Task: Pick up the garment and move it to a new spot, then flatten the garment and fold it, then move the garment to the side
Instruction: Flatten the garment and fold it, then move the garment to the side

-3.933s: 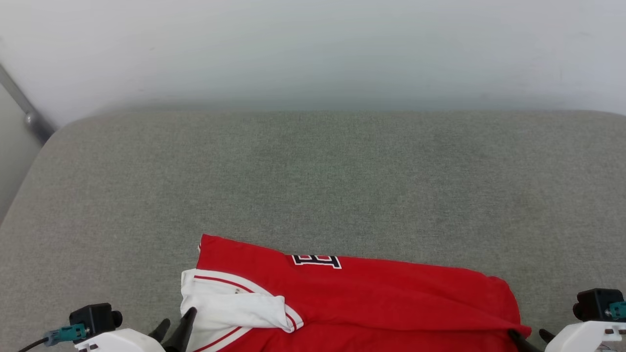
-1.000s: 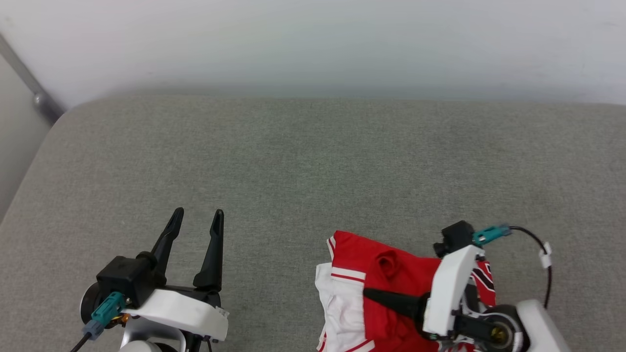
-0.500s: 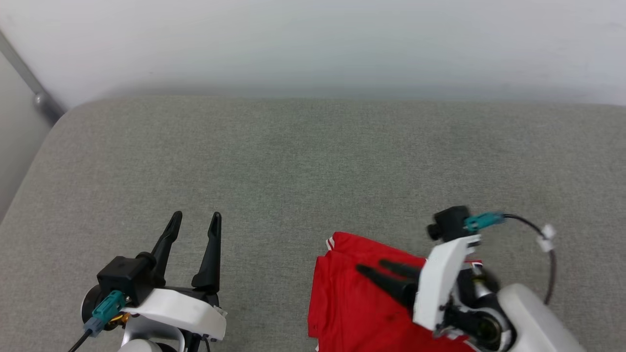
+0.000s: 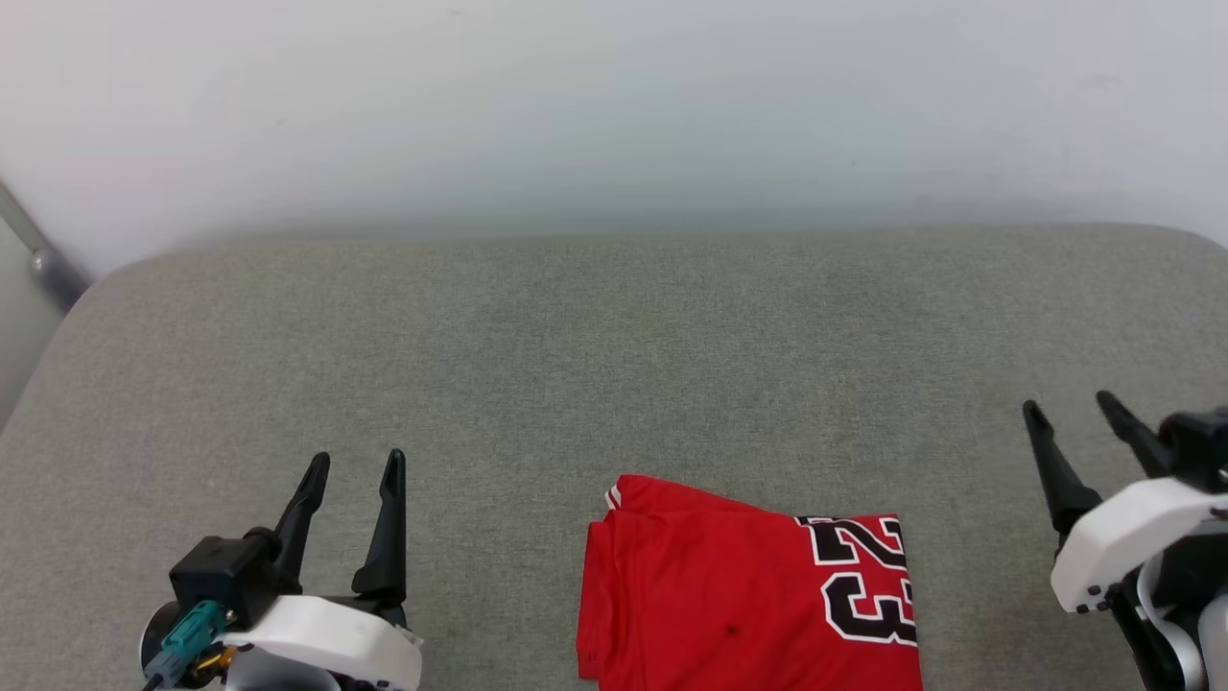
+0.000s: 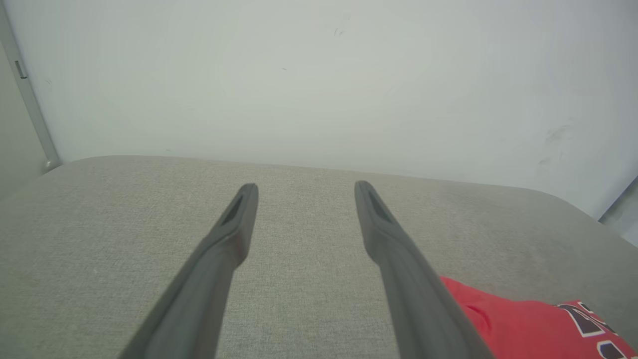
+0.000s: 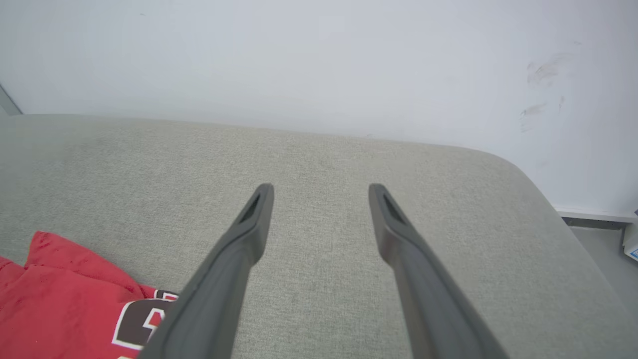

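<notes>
The garment [image 4: 739, 595], a red jersey folded into a rectangle with a black, white-edged "23" [image 4: 863, 585] facing up, lies on the grey cushion [image 4: 614, 336] at the near edge of my head view, right of centre. My left gripper [image 4: 357, 459] hovers at lower left, jaws spread wide and holding nothing, well apart from the cloth. My right gripper [image 4: 1068, 403] stands at the far right, jaws likewise parted and empty, clear of the jersey's right edge. A pale wall [image 4: 614, 115] backs the cushion.

From the left wrist view, the left gripper [image 5: 306, 185] points across the cushion toward the wall, jaws wide with only grey fabric between them. A corner of the garment [image 5: 523, 324] shows at lower right, partly hidden by the right-hand finger.

From the right wrist view, the right gripper [image 6: 322, 187] is just as wide and empty above the cushion. The garment [image 6: 65, 304] lies at lower left, its numeral partly hidden behind the left-hand finger.
</notes>
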You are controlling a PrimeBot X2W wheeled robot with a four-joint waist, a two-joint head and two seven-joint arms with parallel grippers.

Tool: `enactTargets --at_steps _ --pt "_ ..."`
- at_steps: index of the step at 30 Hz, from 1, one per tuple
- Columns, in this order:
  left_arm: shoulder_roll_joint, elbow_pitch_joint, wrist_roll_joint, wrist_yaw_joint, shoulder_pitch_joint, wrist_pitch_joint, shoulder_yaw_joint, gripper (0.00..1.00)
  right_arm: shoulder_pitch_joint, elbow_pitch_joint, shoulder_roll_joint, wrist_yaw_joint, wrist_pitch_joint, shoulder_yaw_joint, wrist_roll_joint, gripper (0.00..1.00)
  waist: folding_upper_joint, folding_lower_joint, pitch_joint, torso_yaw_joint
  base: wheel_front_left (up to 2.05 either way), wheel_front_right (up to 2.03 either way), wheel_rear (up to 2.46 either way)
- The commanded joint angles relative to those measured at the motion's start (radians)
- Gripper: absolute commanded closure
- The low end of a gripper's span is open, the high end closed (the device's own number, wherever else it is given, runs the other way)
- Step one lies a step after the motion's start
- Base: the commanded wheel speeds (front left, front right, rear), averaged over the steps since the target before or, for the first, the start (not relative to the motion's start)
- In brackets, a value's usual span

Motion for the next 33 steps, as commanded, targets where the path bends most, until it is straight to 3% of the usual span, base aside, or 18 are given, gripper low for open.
enactTargets --at_steps 1,8,16,27,30,33 --pt "0.005 0.004 -0.002 0.004 0.013 -0.006 0.005 0.0 0.023 -0.029 0.018 0.0 -0.027 -0.016 -0.023 0.0 0.0 0.0001 -0.005 -0.004 0.0 0.0 0.0" --pt "0.008 0.016 -0.004 0.013 0.036 -0.017 0.023 0.0 0.163 -0.225 0.108 0.0 -0.147 -0.077 -0.094 0.0 0.0 0.0001 -0.023 -0.009 0.0 0.0 0.0" --pt "0.005 0.036 0.011 0.0 0.031 -0.021 0.0 0.0 0.307 -0.351 0.182 0.0 -0.15 -0.08 -0.12 0.0 0.0 0.0001 -0.037 0.002 0.0 0.0 0.0" --pt "-0.001 0.045 0.005 -0.003 0.011 -0.024 -0.002 0.0 0.323 -0.382 0.199 0.0 -0.125 -0.087 -0.118 0.0 0.0 0.0001 -0.032 -0.001 0.0 0.0 0.0" --pt "0.004 0.041 0.005 0.001 0.009 -0.025 0.004 0.0 0.325 -0.367 0.202 0.0 -0.084 -0.101 -0.091 0.0 0.0 0.0001 -0.027 -0.005 0.0 0.0 0.0" --pt "0.009 0.032 0.009 0.009 0.012 -0.027 0.017 0.0 0.305 -0.322 0.192 0.0 0.019 -0.181 -0.041 0.0 0.0 0.0001 -0.019 -0.012 0.0 0.0 0.0"
